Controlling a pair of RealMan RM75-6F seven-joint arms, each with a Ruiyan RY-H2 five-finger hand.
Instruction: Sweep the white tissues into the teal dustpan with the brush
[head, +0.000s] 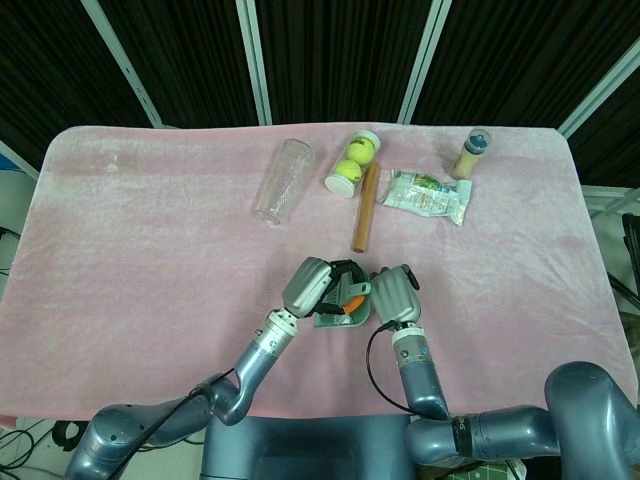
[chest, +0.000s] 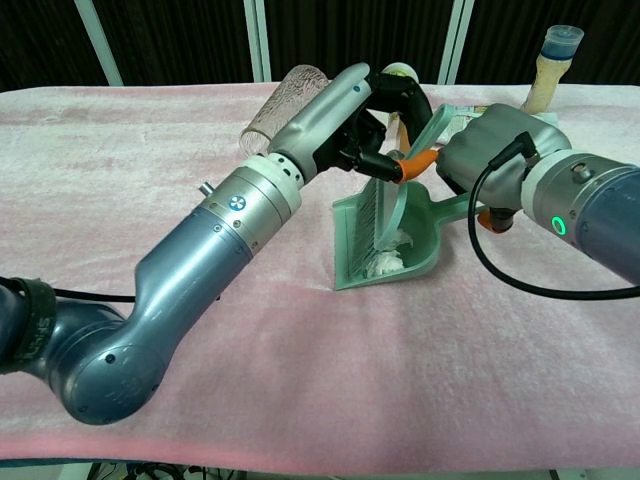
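Observation:
The teal dustpan (chest: 420, 250) lies flat on the pink cloth at the front middle, mostly hidden under the hands in the head view. Crumpled white tissues (chest: 388, 262) lie inside its tray. My left hand (chest: 345, 110) (head: 312, 288) grips the teal brush (chest: 375, 215) by its handle, and the bristles stand inside the pan against the tissues. My right hand (chest: 500, 155) (head: 392, 295) grips the dustpan's handle on the right side.
Along the table's far side lie a clear tumbler (head: 283, 180) on its side, a tube of tennis balls (head: 352, 164), a brown stick (head: 364, 208), a snack packet (head: 428, 195) and a small bottle (head: 472, 152).

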